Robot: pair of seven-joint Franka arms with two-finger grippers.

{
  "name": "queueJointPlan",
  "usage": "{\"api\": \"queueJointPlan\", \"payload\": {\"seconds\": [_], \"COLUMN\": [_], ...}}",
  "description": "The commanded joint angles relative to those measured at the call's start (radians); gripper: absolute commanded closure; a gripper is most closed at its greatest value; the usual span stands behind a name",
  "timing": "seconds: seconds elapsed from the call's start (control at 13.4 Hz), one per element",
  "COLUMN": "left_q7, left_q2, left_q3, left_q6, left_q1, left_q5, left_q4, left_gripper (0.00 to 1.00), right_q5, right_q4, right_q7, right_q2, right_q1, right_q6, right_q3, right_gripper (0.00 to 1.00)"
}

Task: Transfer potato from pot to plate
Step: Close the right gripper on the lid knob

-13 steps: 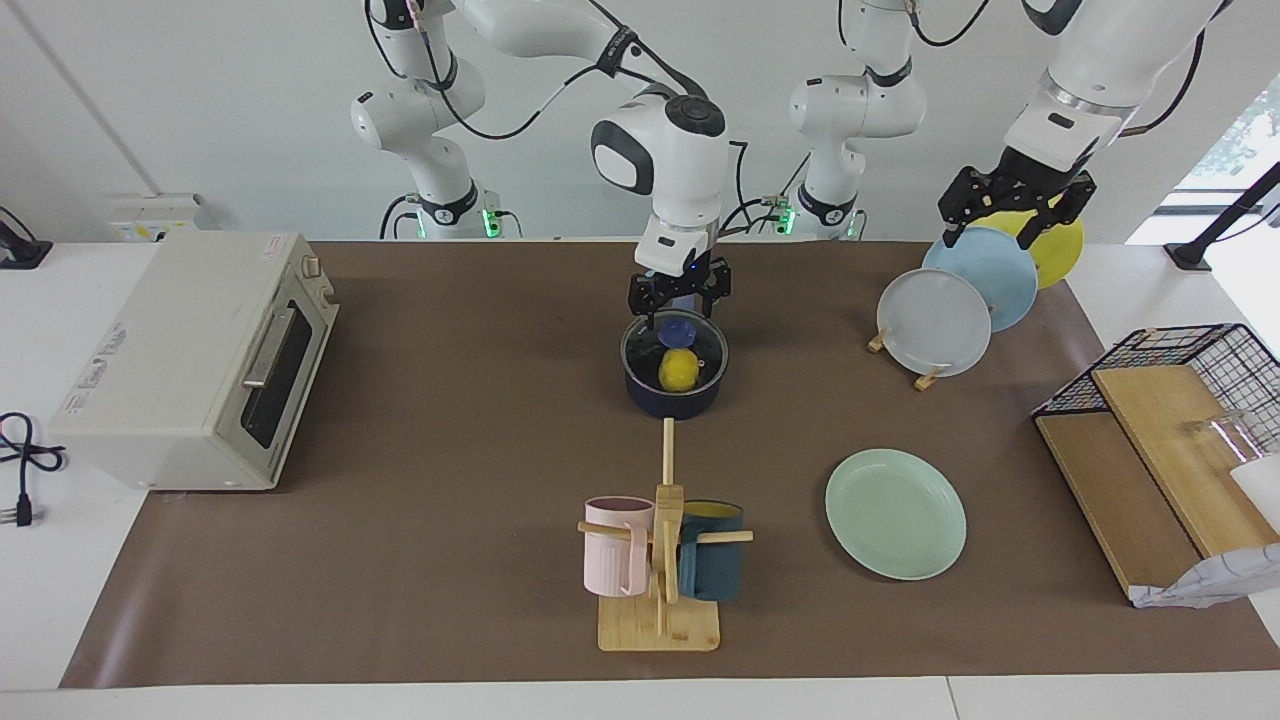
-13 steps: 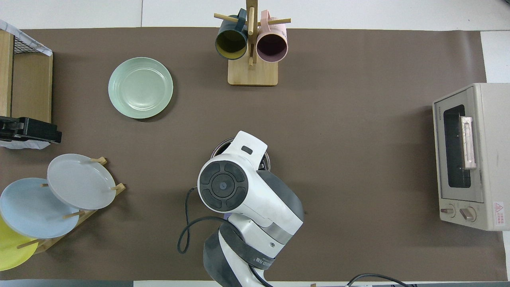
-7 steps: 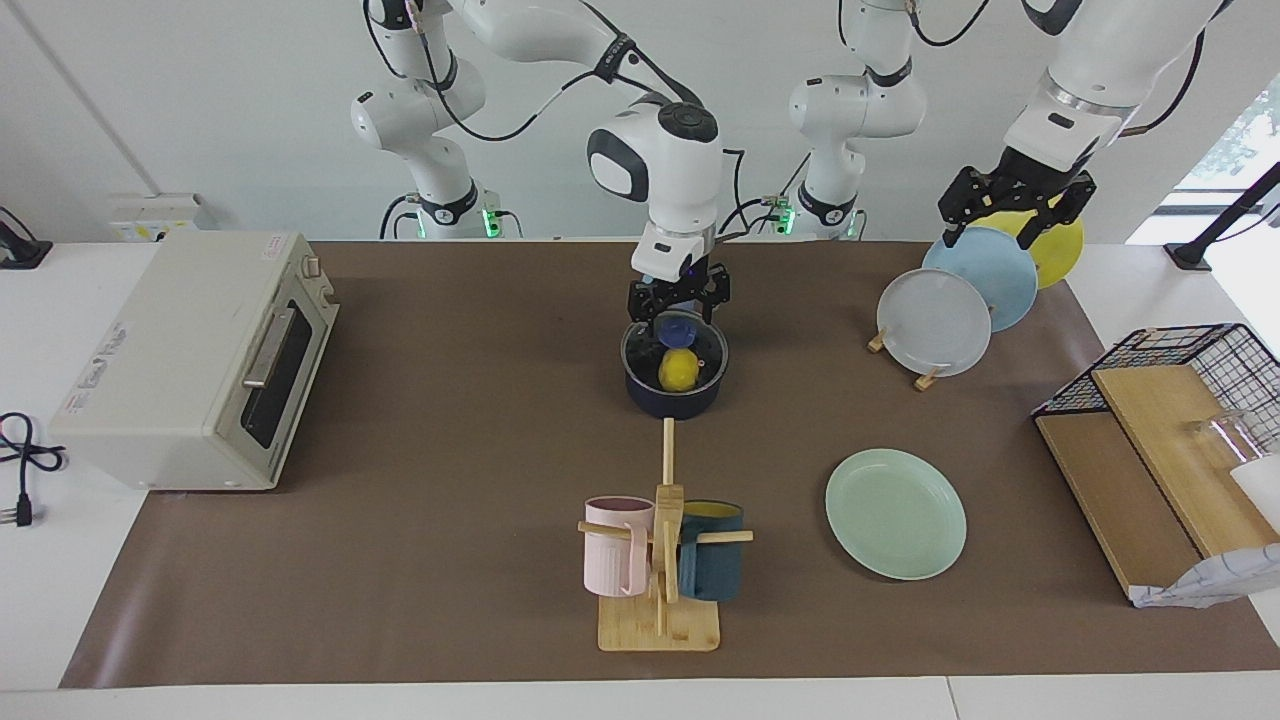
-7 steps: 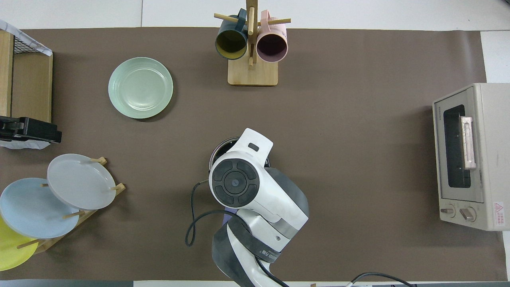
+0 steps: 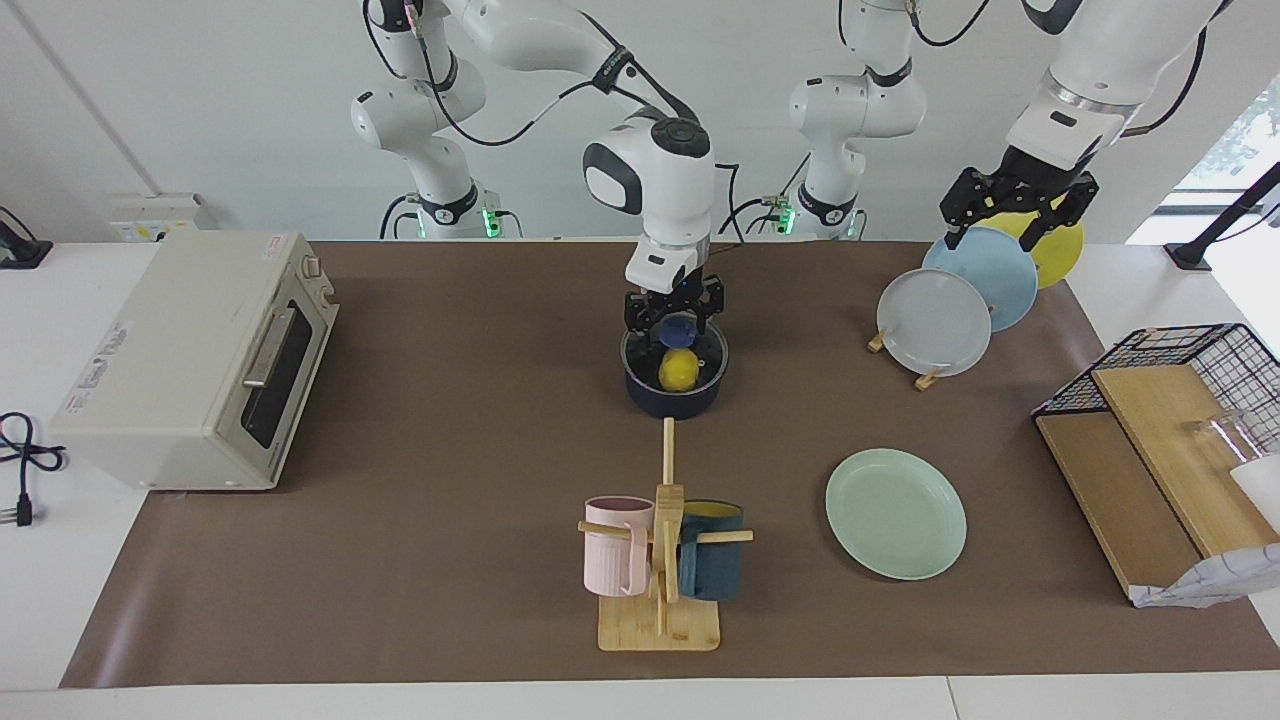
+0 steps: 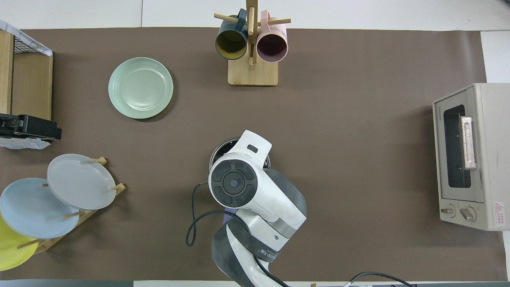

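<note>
The yellow potato point(image 5: 678, 370) lies in the dark navy pot point(image 5: 675, 400) at the table's middle. A small dark blue rounded knob stands on the pot's glass lid above it, nearer to the robots. My right gripper point(image 5: 673, 322) hangs open just over the pot's rim, its fingers on either side of the blue thing and apart from the potato. In the overhead view the right arm covers the potato, and only the pot's rim point(image 6: 220, 149) shows. The mint-green plate point(image 5: 895, 512) lies empty toward the left arm's end and also shows in the overhead view point(image 6: 140, 87). My left gripper point(image 5: 1015, 207) waits open over the plate rack.
A rack holds a grey-white plate point(image 5: 933, 322), a light blue plate point(image 5: 985, 275) and a yellow plate point(image 5: 1060, 248). A wooden mug stand point(image 5: 660, 560) with a pink mug and a teal mug stands farther from the robots than the pot. A toaster oven point(image 5: 190, 355) and a wire basket point(image 5: 1180, 400) stand at the table's ends.
My right gripper has come down a little, closer to the pot's rim, still open. The potato, the pot and the left arm have not moved.
</note>
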Motion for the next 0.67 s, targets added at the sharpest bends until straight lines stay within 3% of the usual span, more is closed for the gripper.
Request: {"api": "queueJointPlan", "payload": {"seconds": [0.0,0.22,0.6], "left_q7": [-0.012,-0.01,-0.01], "left_q2": [-0.028,-0.028,-0.028], "left_q3": [0.0,0.0,0.0], "left_q6": [0.024,0.022,0.022], "left_q1": [-0.006,-0.006,-0.006], "left_q5": [0.02,0.02,0.02], "left_q4": [-0.035,-0.035,-0.035], "left_gripper": [0.0,0.0,0.0], "right_q5": [-0.02,-0.019,-0.02], "right_q4": [-0.014,-0.013,0.024], "right_q7": [0.004,0.003,0.0], "right_q2": [-0.005,-0.004,0.004], "right_q1": [-0.004,-0.004,-0.009], "right_q6": [0.033,0.035,0.009], "right_q3": [0.006,0.006,0.006], "right_gripper": [0.19,0.38,0.53]}}
